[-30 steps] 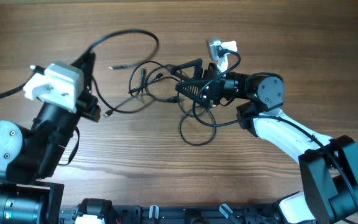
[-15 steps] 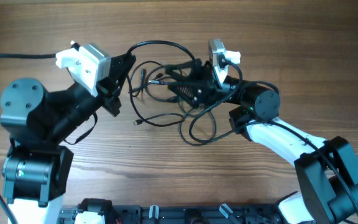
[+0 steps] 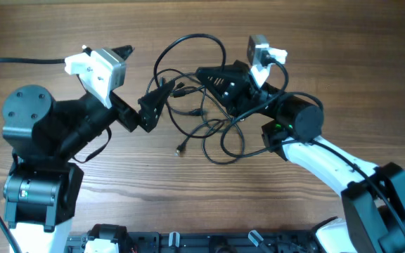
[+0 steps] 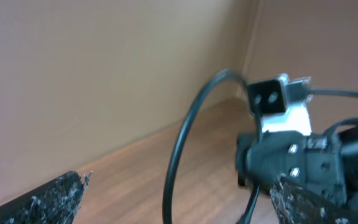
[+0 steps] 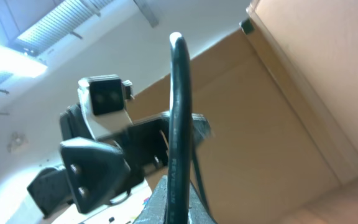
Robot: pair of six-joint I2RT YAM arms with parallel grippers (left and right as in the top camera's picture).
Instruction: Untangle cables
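The cables (image 3: 204,121) are thin black cords tangled at the table's middle, with one loop arching back (image 3: 188,39) and a loose plug end (image 3: 180,149) in front. My right gripper (image 3: 206,73) is shut on one cable. In the right wrist view that cable (image 5: 179,118) rises straight up from between the fingers (image 5: 160,208). My left gripper (image 3: 143,77) stands wide open just left of the tangle. In the left wrist view a cable loop (image 4: 182,134) passes between its spread fingertips (image 4: 58,196) without touching either.
The wooden table (image 3: 209,193) carries only the cables. The two arms face each other closely across the tangle; the right arm's white wrist camera (image 4: 277,102) shows in the left wrist view. A thicker black robot wire (image 3: 20,62) runs off to the left.
My left gripper has opened and let go of the cable loop it held. My right gripper has shut on a cable and risen slightly.
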